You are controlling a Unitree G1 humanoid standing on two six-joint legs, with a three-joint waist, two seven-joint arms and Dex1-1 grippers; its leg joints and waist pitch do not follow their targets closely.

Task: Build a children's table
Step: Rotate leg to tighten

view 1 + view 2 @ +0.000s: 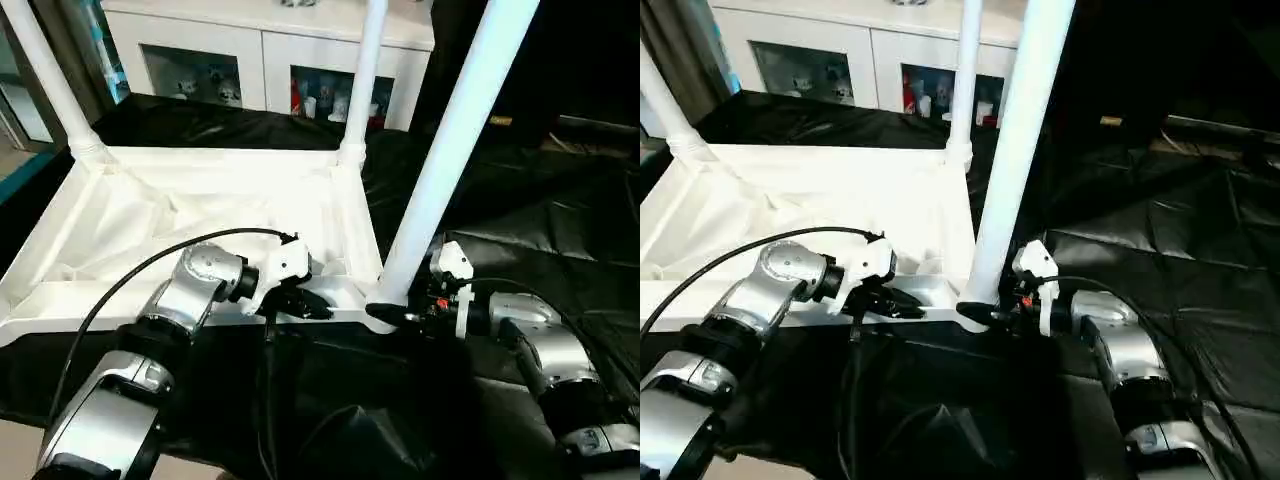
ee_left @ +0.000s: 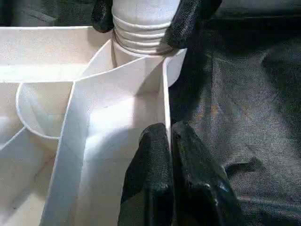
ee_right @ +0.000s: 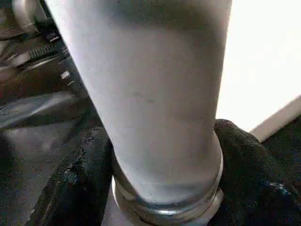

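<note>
Right gripper jaws straddle leg at corner socket; left gripper jaws pinch tabletop rim. Keep leg plumb while threading.

The left gripper, arm reaching in from near left, pinches the table rim, while the right gripper straddles a leg's base.
</note>
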